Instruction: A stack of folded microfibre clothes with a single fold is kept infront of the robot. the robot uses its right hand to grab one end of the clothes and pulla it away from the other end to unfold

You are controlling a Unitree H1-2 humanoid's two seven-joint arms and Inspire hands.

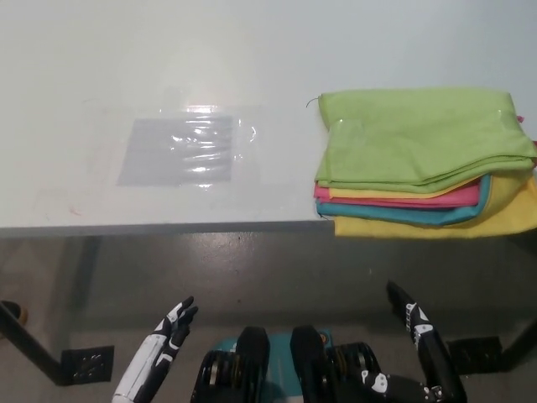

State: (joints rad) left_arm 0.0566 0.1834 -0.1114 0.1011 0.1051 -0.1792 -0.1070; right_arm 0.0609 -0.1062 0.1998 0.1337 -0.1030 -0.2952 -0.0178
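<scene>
A stack of folded microfibre cloths lies at the right of the white table, overhanging its near edge. A green cloth is on top, with orange, pink, teal and yellow layers under it. My black right hand hangs open below the table's edge, well short of the stack and touching nothing. My white left hand rests open at the lower left, also below the table.
A clear plastic sheet lies flat on the table left of the stack. A table leg and black foot plate show at the lower left over the grey floor.
</scene>
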